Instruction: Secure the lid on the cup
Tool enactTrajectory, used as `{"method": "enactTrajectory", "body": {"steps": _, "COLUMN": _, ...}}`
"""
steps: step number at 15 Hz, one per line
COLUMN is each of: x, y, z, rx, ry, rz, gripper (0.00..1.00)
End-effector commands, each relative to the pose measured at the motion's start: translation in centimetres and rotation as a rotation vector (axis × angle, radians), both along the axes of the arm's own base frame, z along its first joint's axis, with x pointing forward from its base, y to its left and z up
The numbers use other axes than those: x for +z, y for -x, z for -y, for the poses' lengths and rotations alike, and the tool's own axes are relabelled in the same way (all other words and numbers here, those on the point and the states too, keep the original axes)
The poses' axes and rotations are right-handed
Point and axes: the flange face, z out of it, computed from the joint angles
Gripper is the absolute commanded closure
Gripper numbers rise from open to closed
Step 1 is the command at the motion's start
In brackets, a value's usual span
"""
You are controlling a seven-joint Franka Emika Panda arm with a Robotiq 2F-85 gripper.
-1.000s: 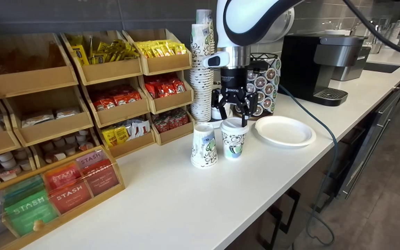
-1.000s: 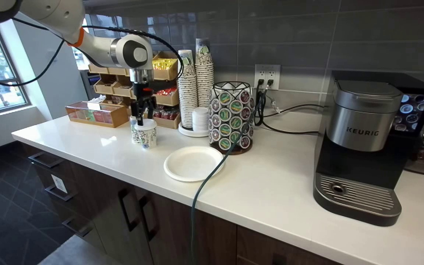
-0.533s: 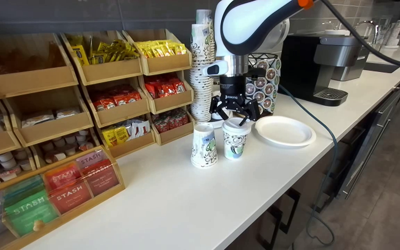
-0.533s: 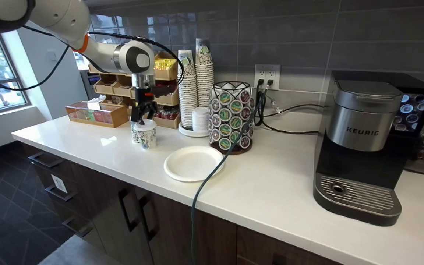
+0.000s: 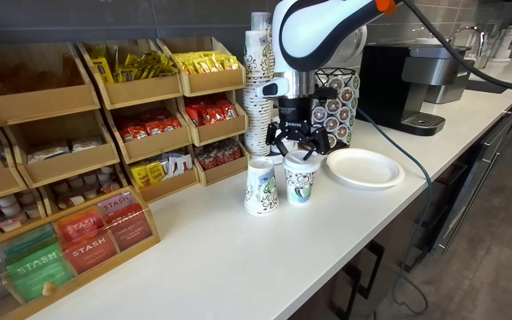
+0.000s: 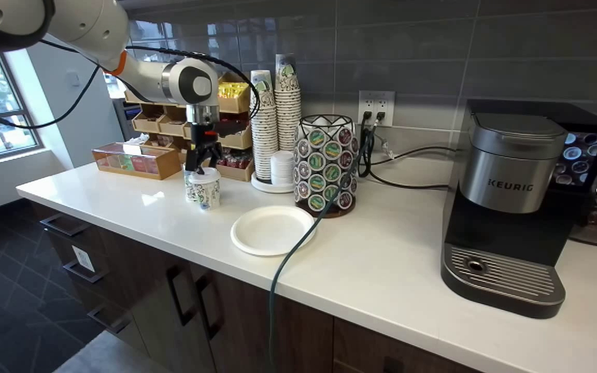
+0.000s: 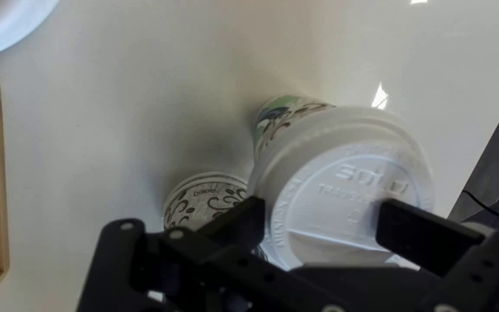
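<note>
The small white lid [image 5: 295,166] lies over the mouth of the printed paper cup [image 5: 299,186], which stands on the counter. Both exterior views show this lid [image 6: 206,177] and cup [image 6: 207,196]. In the wrist view the lid [image 7: 327,195] covers the cup's mouth, and the cup's side [image 7: 280,119] shows behind it. My gripper [image 5: 297,154] is open above the lid, its fingers spread and angled. In the wrist view the gripper [image 7: 321,219] has one finger at the lid's edge and one over its top. Whether they touch it cannot be told.
A near-identical cup [image 5: 261,189] stands upside down close beside it. A white plate [image 5: 365,168] lies on the far side. Tall cup stacks [image 5: 257,102], a pod rack [image 6: 325,166] and wooden packet bins [image 5: 216,126] stand behind. A green cable [image 6: 298,243] crosses the counter edge.
My gripper has come down a little and its fingers have gone from near vertical to angled over the lid. The lidded cup shifted slightly and moved partly back.
</note>
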Motion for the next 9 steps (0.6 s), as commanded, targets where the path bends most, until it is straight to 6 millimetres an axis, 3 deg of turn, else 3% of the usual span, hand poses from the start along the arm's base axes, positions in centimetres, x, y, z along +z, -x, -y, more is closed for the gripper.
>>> {"method": "enactTrajectory", "body": {"steps": 1, "x": 1.3, "y": 0.0, "z": -0.1, "rx": 0.013, "ry": 0.011, "rz": 0.013, "gripper": 0.17}}
{"method": "enactTrajectory", "body": {"steps": 7, "x": 4.3, "y": 0.0, "z": 0.0, "rx": 0.014, "ry": 0.005, "rz": 0.067, "gripper": 0.14}}
{"method": "enactTrajectory", "body": {"steps": 9, "x": 5.1, "y": 0.1, "z": 0.1, "rx": 0.017, "ry": -0.002, "rz": 0.075, "gripper": 0.03}}
